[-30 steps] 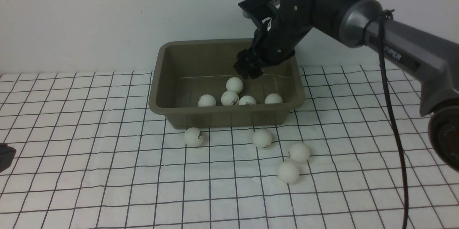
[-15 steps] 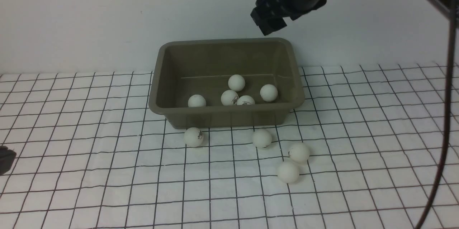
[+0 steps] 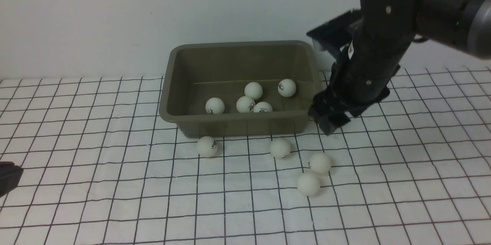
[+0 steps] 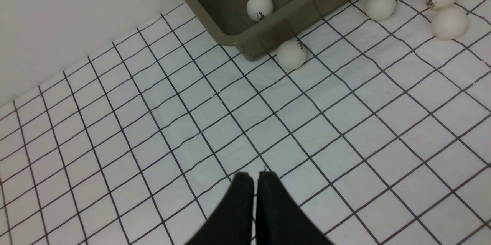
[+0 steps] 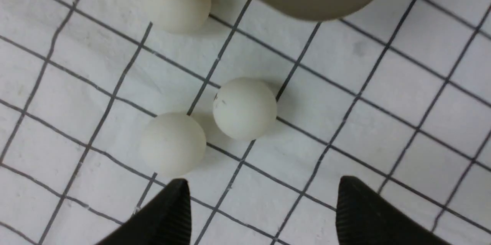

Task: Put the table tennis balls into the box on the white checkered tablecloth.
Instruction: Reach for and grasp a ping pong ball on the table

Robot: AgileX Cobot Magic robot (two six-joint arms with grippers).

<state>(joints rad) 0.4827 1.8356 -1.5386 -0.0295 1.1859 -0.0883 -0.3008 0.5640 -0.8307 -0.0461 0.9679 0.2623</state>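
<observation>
Checkered tablecloth [image 3: 115, 183]: matte white balls [image 3: 252, 90] in olive box [image 3: 238, 125]; right hand [image 5: 262, 183] apart, left hand [image 4: 256, 176] together.

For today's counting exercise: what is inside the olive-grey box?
Five table tennis balls rest on the floor of the box. Its near wall hides the nearest floor strip, so anything there is unseen.

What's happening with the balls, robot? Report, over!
Right tool open, empty, over two loose balls. Left tool shut, off to the side. Five balls in box, four on tablecloth. Nothing blocking the pickup.
</observation>
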